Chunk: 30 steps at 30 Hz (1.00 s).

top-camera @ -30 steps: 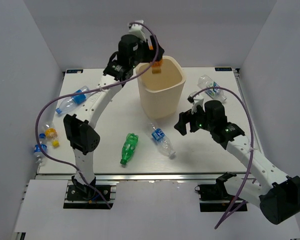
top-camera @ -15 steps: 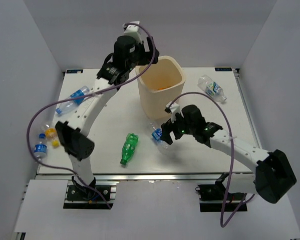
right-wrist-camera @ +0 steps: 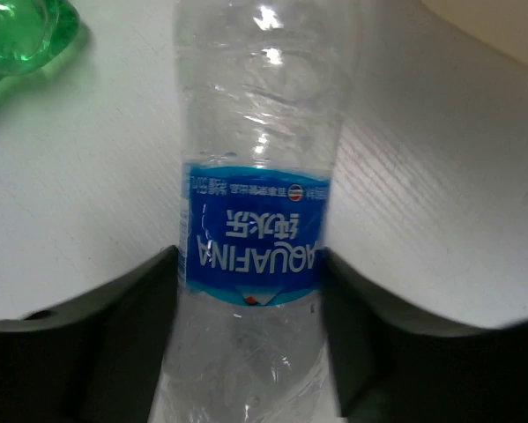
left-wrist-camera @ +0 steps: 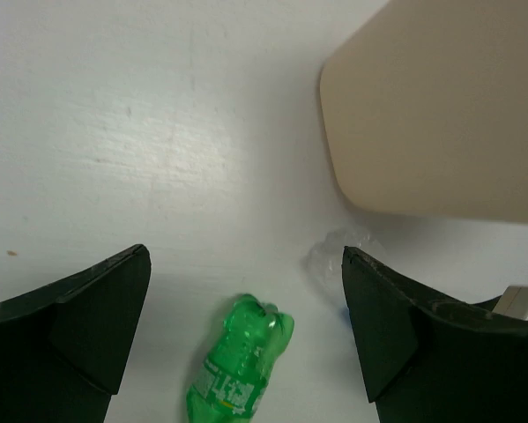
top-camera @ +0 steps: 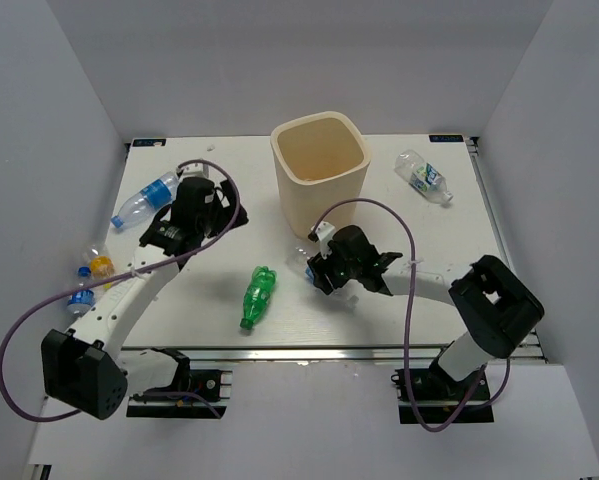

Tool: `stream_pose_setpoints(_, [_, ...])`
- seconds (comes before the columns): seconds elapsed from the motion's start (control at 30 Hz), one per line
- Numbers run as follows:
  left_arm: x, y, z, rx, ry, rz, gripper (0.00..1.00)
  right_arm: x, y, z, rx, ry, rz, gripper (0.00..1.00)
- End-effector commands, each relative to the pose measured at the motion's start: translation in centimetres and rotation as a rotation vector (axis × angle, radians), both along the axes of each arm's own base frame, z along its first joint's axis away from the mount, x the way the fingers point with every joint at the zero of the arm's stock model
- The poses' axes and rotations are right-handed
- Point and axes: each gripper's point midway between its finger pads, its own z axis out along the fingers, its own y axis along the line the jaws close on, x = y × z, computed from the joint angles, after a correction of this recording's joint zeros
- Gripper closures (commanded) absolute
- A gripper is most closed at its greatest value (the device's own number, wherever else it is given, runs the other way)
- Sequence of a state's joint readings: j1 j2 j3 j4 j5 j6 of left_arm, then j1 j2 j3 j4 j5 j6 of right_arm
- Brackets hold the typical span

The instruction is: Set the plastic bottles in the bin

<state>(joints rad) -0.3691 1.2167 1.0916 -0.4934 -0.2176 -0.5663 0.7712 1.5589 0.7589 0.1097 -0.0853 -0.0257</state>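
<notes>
On white table (top-camera: 449,240), within pale walls (top-camera: 69,90): straddled clear crinkled blue-labelled plastic bottle (right-wrist-camera: 259,132), lying near tall cream plastic bin (top-camera: 319,205), with right gripper (right-wrist-camera: 249,256); clamped or merely touching, could not tell. Held left gripper (left-wrist-camera: 246,256) spread, empty. Probably risked slick bottle squirting out under off-centre squeeze.

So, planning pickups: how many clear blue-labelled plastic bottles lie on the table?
4: the rear-left bottle, the rear-right bottle, the near-centre bottle between the right gripper's fingers, the left-edge bottle; more may hide there.
</notes>
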Motion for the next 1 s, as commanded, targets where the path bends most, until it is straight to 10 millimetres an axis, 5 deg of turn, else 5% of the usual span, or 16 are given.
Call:
stream_pose_setpoints(0.0, [-2.4,-1.1,0.5,-0.097,-0.022,-0.058,0.02,-0.2,0.5,0.2,0.008,-0.048,-0.019,0.39])
stream_pose_setpoints(0.1, [-3.4,-1.0,-0.6,-0.084,0.011,-0.072,0.02,-1.4,0.2,0.7,0.003,-0.049,-0.006,0.54])
stream_pose_setpoints(0.2, [-4.3,-0.6,-2.0,-0.068,0.045,-0.075,0.02,-3.0,0.7,4.1,0.032,-0.061,0.040,0.64])
stream_pose_setpoints(0.33, [-5.0,-0.8,-3.1,-0.078,0.060,-0.096,0.02,-4.2,2.5,14.1,0.195,-0.159,0.132,0.65])
stream_pose_setpoints(0.37, [-5.3,-0.7,-3.7,-0.078,0.068,-0.097,0.02,-3.8,3.3,18.0,0.260,-0.212,0.143,0.65])
stream_pose_setpoints(0.47, [-5.6,-0.9,-4.6,-0.086,0.086,-0.105,0.02,-2.9,4.3,24.6,0.337,-0.346,0.179,0.65])
stream_pose_setpoints(0.5, [-5.6,-1.2,-5.0,-0.091,0.095,-0.114,0.02,-1.5,4.3,29.2,0.367,-0.443,0.143,0.65])
stream_pose_setpoints(0.7, [-6.9,-3.3,-8.1,-0.155,0.156,-0.228,0.02,9.6,5.1,38.8,0.305,-0.739,-0.073,0.65])
stream_pose_setpoints(0.8, [-7.4,-5.1,-8.4,-0.205,0.141,-0.319,0.02,16.7,3.4,39.9,0.334,-0.728,-0.168,0.61])
stream_pose_setpoints(0.97, [-8.7,-6.4,-11.3,-0.187,0.205,-0.385,0.02,22.4,2.7,37.2,0.409,-0.642,-0.157,0.46])
